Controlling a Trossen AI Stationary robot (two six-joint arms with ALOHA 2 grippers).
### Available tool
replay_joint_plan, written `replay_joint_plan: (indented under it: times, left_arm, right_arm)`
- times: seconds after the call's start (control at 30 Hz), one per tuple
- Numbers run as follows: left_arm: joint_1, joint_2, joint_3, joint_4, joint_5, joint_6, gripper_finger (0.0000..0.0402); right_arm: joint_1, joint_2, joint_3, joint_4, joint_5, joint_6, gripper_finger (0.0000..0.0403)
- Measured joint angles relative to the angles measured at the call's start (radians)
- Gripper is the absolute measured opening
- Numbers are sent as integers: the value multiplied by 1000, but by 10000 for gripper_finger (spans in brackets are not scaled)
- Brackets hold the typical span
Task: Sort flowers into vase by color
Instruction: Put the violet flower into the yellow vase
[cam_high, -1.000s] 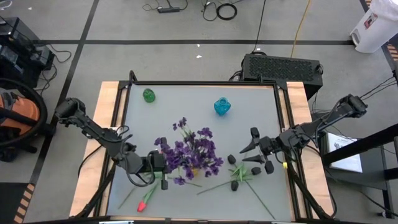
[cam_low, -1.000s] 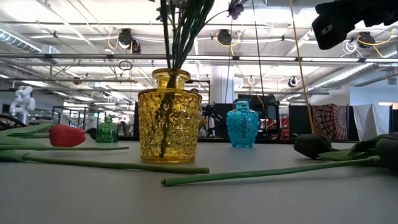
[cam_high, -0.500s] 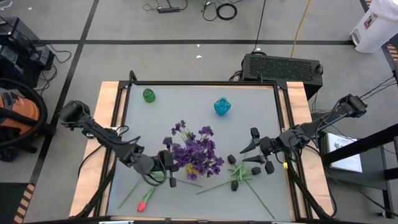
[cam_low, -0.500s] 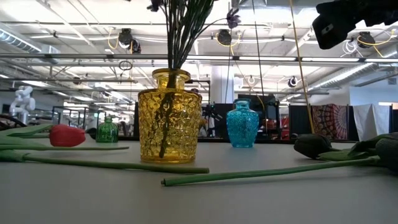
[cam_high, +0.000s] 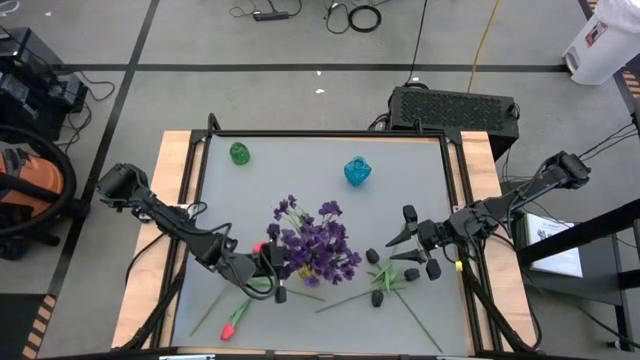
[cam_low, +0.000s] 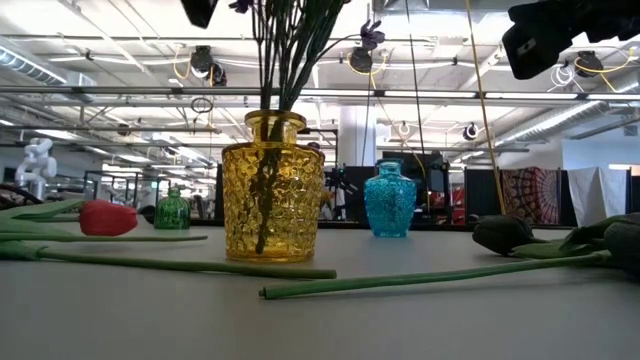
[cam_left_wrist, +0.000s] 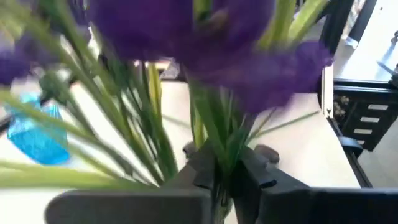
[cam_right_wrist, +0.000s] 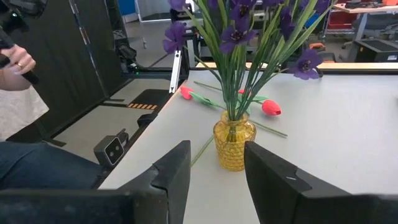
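While the left end effector (cam_left_wrist: 224, 175) pinches stems of the purple sprays (cam_high: 318, 240) over the yellow vase (cam_low: 272, 190): seating step.
Table (cam_high: 420, 160): carries all items. Purple sprays: standing in the yellow vase, heads fanned above it. Right end effector (cam_high: 405, 238): waiting well to the vase's right, fingers spread, empty. Red tulip (cam_high: 232, 328): lying left of the vase. Black-headed blooms (cam_high: 380, 275): lying right of the vase. Handling note: judged best to part the fingers slowly and lift straight up, so the stems stay seated and the vase is not tipped.
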Motion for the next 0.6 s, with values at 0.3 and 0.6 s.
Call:
replay_joint_plan:
  times: [0.3,0.6]
  left_arm:
    - [-7,0,0,-130,6,-114,117]
    - [-57,-4,0,-148,34,-113,126]
  right_arm:
    - [0,0,0,-1,0,3,141]
    - [0,0,0,-3,0,22,141]
